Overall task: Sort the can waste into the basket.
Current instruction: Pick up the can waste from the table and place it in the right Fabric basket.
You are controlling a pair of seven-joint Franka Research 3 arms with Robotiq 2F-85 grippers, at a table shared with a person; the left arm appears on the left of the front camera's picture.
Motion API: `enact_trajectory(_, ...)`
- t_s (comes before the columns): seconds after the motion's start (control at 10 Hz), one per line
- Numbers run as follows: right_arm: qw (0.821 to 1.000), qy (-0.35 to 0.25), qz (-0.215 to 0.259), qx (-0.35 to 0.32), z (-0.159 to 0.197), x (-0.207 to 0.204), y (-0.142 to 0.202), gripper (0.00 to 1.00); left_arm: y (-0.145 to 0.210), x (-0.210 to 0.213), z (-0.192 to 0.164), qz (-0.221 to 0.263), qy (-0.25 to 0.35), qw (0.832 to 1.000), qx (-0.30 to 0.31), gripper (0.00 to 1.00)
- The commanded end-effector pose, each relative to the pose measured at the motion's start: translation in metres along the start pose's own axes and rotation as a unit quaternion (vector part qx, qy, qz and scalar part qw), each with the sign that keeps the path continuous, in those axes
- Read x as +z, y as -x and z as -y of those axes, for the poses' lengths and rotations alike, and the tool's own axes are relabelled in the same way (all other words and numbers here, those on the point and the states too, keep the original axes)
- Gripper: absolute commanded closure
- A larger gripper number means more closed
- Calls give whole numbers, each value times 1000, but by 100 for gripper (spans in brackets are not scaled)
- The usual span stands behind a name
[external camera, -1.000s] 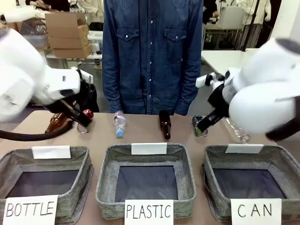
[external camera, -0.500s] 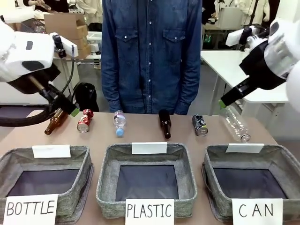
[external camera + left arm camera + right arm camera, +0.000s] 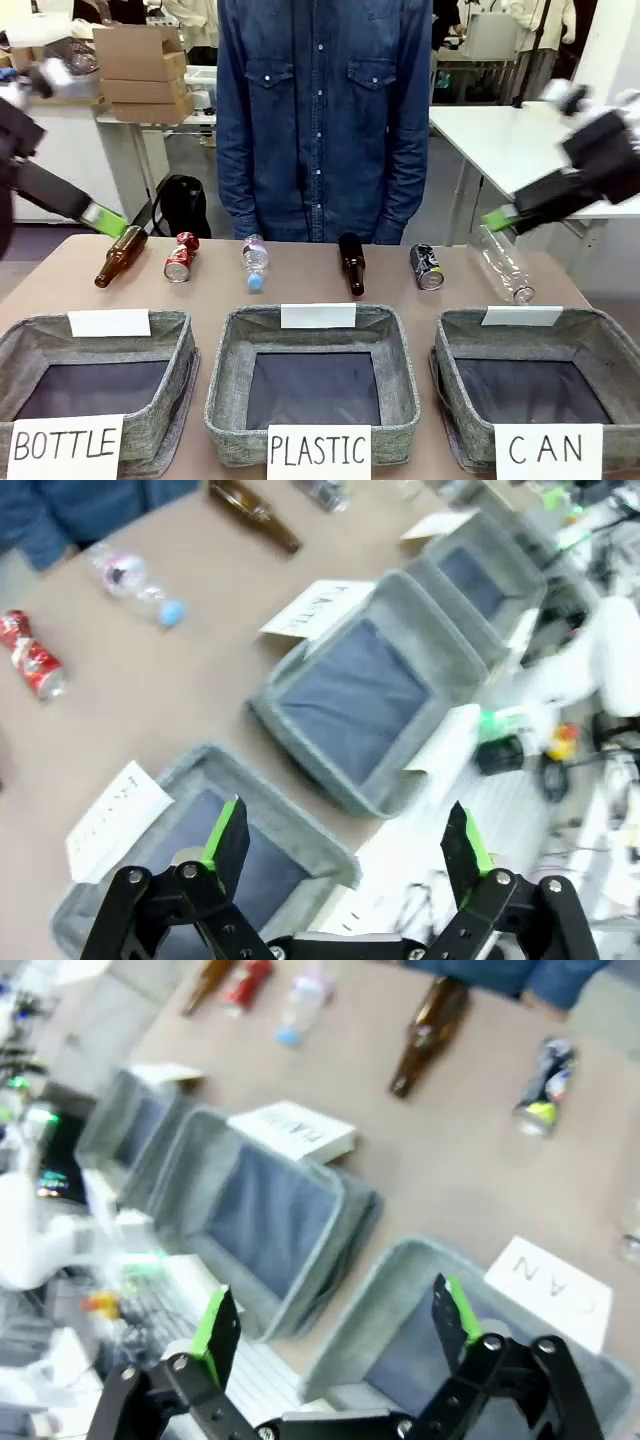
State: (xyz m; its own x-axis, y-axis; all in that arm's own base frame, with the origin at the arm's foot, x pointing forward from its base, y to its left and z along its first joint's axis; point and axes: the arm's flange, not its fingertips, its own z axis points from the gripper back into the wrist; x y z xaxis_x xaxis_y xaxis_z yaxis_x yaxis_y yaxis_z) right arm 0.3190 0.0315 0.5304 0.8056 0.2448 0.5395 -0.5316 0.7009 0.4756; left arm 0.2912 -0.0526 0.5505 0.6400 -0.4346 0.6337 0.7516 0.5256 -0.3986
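Left gripper (image 3: 345,830): jaws spread wide, nothing between them, touching nothing. In its wrist view it hangs over the near edge of the baskets. Right gripper (image 3: 333,1305): likewise wide apart and holding nothing, above the CAN basket (image 3: 590,322). In the front view both are blurred and raised off the table (image 3: 300,295).

Red can (image 3: 180,257): on its side at the table's far left, between a brown glass bottle (image 3: 120,256) and a clear plastic bottle (image 3: 256,263) with a blue cap. Its long axis runs near-to-far, with the far end tipped slightly right.

Dark can (image 3: 427,266): on its side at the far right, between a dark brown bottle (image 3: 351,263) and a large clear bottle (image 3: 500,262). Its long axis runs near-to-far, and its silver end faces the robot's side.

The CAN basket sits at near right and has no cans in it. Both cans are well apart from it.
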Motion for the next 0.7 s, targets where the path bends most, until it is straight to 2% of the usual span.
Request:
enact_trajectory(0.0, 915, -247, 62, -313, 35, 45, 6, 0, 52, 5, -35, 123, 205, 955, 176, 0)
enact_trajectory(0.1, 905, -262, 99, -321, 40, 56, 14, 0, 65, 12, -45, 166, 198, 942, 213, 0)
enact_trajectory(0.2, 896, -279, 123, -322, 46, 63, 24, 0, 79, 17, -61, 177, 174, 931, 266, 0)
enact_trajectory(0.3, 887, -288, 181, -313, 51, 73, 35, 0, 93, 18, -77, 189, 173, 918, 301, 0)
enact_trajectory(0.4, 887, -274, 208, -307, 52, 79, 42, 0, 101, 15, -87, 219, 195, 902, 318, 0)
enact_trajectory(0.5, 891, -263, 207, -307, 54, 82, 46, 0, 98, 11, -89, 234, 206, 899, 307, 0)
enact_trajectory(0.6, 912, -105, 204, -339, 47, 82, 46, 0, 87, 3, -88, 170, 147, 923, 313, 0)
